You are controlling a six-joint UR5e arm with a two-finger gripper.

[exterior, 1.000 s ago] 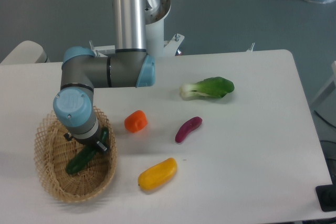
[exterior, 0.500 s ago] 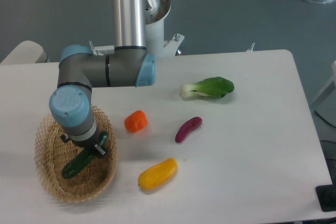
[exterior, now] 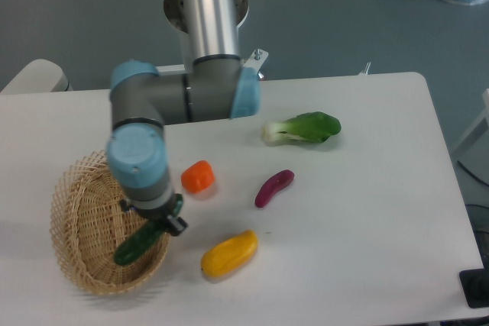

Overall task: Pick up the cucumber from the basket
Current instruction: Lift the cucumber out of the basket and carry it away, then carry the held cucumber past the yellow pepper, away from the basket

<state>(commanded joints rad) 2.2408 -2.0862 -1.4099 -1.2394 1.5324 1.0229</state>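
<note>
Jaws of the gripper (exterior: 162, 223) held the cucumber (exterior: 141, 242) tight near one end, above the basket (exterior: 72, 219) by its right rim. It could slip and fall, hanging tilted.

No legible text, labels, brands, numbers or signs anywhere.

Your arm has swung toward 3 o'clock since the earlier frames. The gripper (exterior: 159, 223), clamped on the cucumber (exterior: 142, 242), has moved with it from the middle of the basket (exterior: 76, 219) to over its 3 o'clock rim.
</note>
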